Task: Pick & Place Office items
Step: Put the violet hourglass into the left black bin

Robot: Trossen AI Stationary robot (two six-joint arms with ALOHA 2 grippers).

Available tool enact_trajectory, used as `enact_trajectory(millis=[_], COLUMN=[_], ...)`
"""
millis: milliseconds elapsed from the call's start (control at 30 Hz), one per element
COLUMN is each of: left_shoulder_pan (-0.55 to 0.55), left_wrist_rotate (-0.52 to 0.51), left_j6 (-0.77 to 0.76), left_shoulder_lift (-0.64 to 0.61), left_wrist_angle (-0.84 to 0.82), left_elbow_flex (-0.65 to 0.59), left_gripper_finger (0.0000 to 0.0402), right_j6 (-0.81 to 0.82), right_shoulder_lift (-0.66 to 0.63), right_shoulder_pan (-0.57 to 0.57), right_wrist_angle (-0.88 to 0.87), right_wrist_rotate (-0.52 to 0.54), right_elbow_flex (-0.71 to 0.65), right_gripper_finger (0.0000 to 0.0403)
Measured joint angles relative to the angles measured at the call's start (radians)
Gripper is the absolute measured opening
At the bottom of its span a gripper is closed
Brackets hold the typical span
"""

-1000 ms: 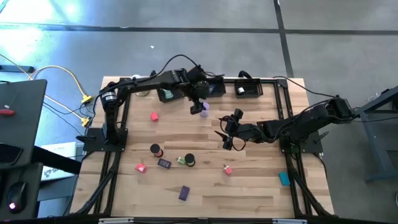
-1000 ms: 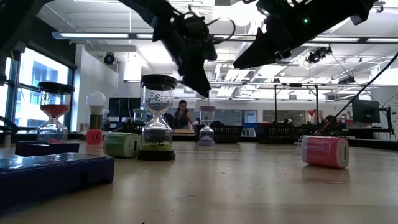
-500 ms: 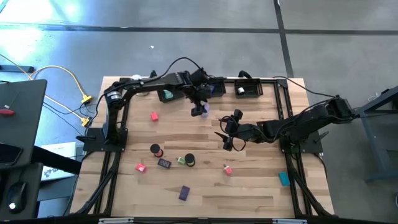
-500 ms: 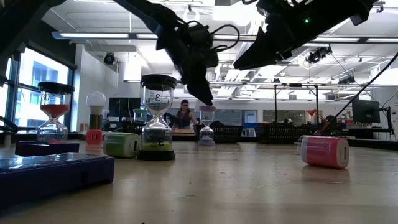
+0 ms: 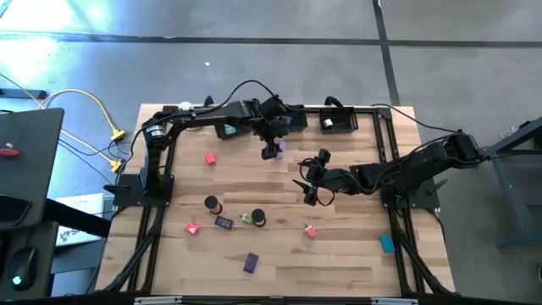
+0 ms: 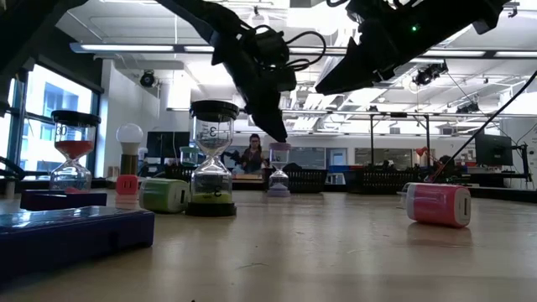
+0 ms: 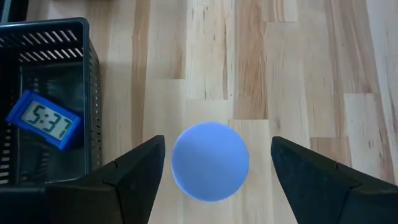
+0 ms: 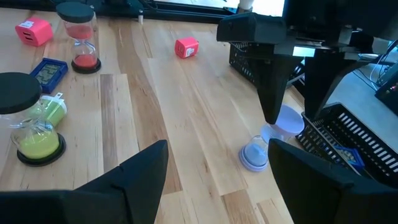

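Left pincer [image 5: 271, 151]: hanging over the back middle of the desk [image 5: 339, 254], fingers [image 7: 134, 174] standing wide apart and holding nothing.
Lilac hourglass [image 7: 210, 160]: standing upright directly under the left pincer, its round cap showing between the two fingers with a gap on each side; in the right wrist view [image 8: 268, 144] the finger tips are reaching down to about its upper cap.
Black basket [image 7: 43, 93]: sitting just beside the left pincer, on the desk's back edge.
Blue clock [image 7: 43, 121]: lying inside that basket, beside the left pincer.
Right pincer [image 5: 312, 180]: hovering above the middle of the desk, near the left pincer and apart from it, fingers [image 8: 124, 180] spread wide and empty, pointing toward the lilac hourglass.
Green hourglass [image 8: 34, 127]: standing near the right pincer, to one side of it, with a green block touching it.
Red hourglass [image 8: 81, 37]: standing farther out from the right pincer, beyond the green one.
Blue flat block [image 8: 48, 71]: lying between the green and red hourglasses.
Pink blocks: one [image 8: 186, 47] lying well ahead of the right pincer, another [image 8: 34, 31] beside the red hourglass.
Person [image 6: 250, 155]: sitting in the room far behind the desk.
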Motion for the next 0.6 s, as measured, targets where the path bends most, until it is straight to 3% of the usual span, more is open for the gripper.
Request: enact_trajectory(millis=[300,600], left_shoulder_pan=[-0.010,-0.018], left_wrist_rotate=[-0.003,-0.025], left_j6=[0.043,0.047], left_shoulder_lift=[0.000,0.000], left_wrist_angle=[0.021,0.026], left_elbow_flex=[0.000,0.000], left_gripper_finger=[0.0299,0.0372], right_j6=[0.000,0.000], right_shoulder_lift=[0.000,0.000], right_shoulder_pan=[0.000,0.000], right_wrist_angle=[0.000,-0.005], right_wrist_rotate=[0.000,0.000], right_elbow_flex=[0.000,0.000], right_gripper_finger=[0.0265,0.0265])
